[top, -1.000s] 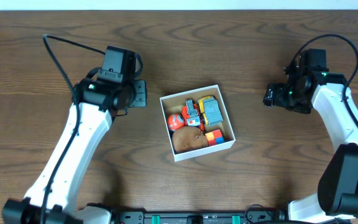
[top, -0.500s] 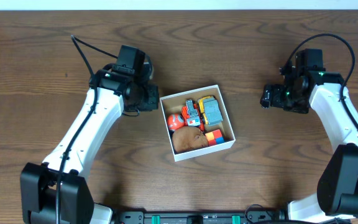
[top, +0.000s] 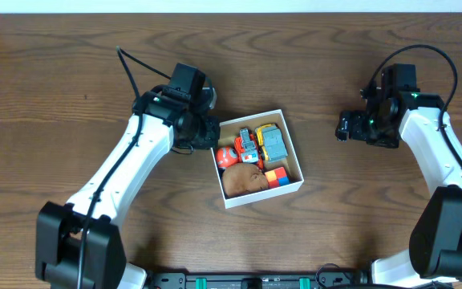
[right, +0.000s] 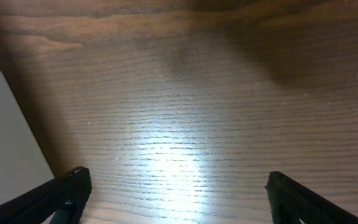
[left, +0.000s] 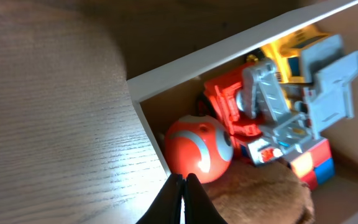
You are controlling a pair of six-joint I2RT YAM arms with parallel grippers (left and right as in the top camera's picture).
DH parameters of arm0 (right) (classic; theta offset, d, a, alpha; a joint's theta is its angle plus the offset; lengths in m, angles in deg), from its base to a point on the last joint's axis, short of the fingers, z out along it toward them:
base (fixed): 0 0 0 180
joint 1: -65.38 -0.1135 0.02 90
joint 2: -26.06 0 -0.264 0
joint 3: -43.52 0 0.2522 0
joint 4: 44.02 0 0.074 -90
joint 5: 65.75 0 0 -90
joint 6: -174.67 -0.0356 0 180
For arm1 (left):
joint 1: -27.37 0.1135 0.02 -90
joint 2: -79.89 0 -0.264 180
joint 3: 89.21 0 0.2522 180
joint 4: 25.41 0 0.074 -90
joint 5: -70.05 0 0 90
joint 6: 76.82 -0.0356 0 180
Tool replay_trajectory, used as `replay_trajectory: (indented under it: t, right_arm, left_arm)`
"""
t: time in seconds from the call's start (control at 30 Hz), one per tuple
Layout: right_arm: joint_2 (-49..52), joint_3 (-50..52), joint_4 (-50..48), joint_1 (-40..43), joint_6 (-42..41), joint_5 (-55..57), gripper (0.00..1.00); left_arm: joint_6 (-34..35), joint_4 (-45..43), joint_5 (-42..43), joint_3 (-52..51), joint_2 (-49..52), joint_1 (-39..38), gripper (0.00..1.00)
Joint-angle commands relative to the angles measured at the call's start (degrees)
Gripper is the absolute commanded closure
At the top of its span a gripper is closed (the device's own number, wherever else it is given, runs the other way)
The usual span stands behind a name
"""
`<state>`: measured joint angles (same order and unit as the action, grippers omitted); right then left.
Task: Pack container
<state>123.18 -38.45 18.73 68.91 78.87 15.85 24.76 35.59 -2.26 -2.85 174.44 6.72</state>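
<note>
Your left gripper [top: 207,133], clenched shut on nothing, sat just beside the container's [top: 253,117] near wall, the toy-filled box lying directly to its right, while your right gripper [top: 345,126], jaws spread, hung well apart beyond it.

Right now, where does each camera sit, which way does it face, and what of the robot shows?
Overhead: above the table, looking down at the box; left arm and right arm show, left gripper by the box's left wall, right gripper apart, opposite.
Left wrist: on the left arm, facing the box's corner and an orange ball; its shut fingers show.
Right wrist: on the right arm, facing bare table, box wall at frame left; its open fingers show.
Shared: overhead and left wrist both show the ball.
</note>
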Motion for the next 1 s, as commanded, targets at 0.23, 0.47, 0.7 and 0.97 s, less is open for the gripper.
replay_trajectory:
  t: [0.23,0.47,0.7,0.97]
  right_arm:
    - [0.5,-1.2,0.1,-0.2,0.7,-0.4,0.07]
    - [0.5,-1.2,0.1,-0.2,0.7,-0.4,0.07]
    - [0.5,-1.2,0.5,-0.2,0.8,-0.4,0.07]
    - [0.5,-1.2,0.5,-0.2,0.7,-0.4,0.07]
  left_arm:
    - [-1.2,-2.1,-0.3,0.4,5.1,0.0,0.94]
    - [-1.2,-5.7,-0.4,0.4,5.2,0.0,0.94]
    - [-1.2,-11.8,-0.4,0.4,5.6,0.0,0.94]
    - [-1.3,-16.1,-0.8,0.4,7.3,0.0,0.94]
